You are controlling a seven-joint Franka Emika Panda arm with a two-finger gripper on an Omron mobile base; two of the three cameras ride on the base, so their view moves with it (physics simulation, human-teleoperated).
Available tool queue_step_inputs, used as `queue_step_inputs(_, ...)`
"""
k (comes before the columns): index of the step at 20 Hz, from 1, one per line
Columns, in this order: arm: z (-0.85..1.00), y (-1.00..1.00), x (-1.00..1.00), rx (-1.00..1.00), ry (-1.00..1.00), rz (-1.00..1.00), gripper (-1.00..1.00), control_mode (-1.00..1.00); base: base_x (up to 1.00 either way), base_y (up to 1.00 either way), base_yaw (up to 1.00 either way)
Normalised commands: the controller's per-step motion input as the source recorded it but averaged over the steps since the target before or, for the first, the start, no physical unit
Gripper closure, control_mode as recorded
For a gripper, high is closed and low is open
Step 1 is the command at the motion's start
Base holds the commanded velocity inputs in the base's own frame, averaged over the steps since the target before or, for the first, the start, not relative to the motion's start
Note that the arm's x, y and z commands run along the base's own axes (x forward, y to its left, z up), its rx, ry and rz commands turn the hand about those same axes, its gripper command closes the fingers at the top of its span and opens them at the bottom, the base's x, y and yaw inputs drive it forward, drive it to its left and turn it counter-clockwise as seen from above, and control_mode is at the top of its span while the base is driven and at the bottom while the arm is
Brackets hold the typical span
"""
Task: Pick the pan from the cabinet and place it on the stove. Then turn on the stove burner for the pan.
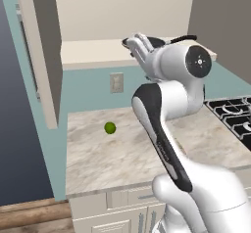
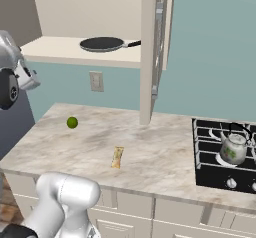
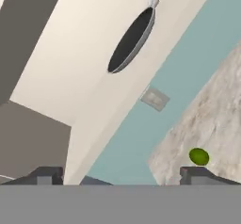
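The pan (image 2: 102,44) lies flat on the lower shelf of the open cabinet (image 2: 60,49), its thin black handle pointing right. In the hand view the pan (image 3: 132,42) sits ahead, some distance off. My gripper (image 3: 120,176) is open wide with nothing between its fingers. From the left base view the gripper (image 1: 131,42) hovers at shelf height in front of the cabinet (image 1: 93,51), and the arm hides most of the pan; only its handle (image 1: 184,38) and parts of its body show. The stove (image 2: 225,157) lies at the right end of the counter, also seen as the stove (image 1: 235,114).
Both cabinet doors (image 1: 46,56) (image 2: 152,52) stand swung open over the counter. A patterned kettle (image 2: 233,148) sits on a stove burner. A lime (image 2: 72,122) and a small wrapped bar (image 2: 117,157) lie on the marble counter. A wall outlet (image 2: 96,81) is below the shelf.
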Motion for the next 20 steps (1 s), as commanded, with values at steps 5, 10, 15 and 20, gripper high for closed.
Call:
queue_step_inputs(5,0.00,-0.74,0.61,0.00,0.20,-0.40,-1.00,-1.00,0.00,0.00,0.00)
queue_step_inputs(10,0.00,-0.67,0.61,-0.03,0.13,-0.31,-1.00,-1.00,0.00,0.00,0.00)
queue_step_inputs(15,0.00,-0.58,0.61,-0.08,0.09,-0.26,-1.00,-1.00,0.00,0.00,0.00)
queue_step_inputs(20,-0.04,-0.55,0.59,-0.08,0.08,-0.22,-1.00,-1.00,0.00,0.00,0.00)
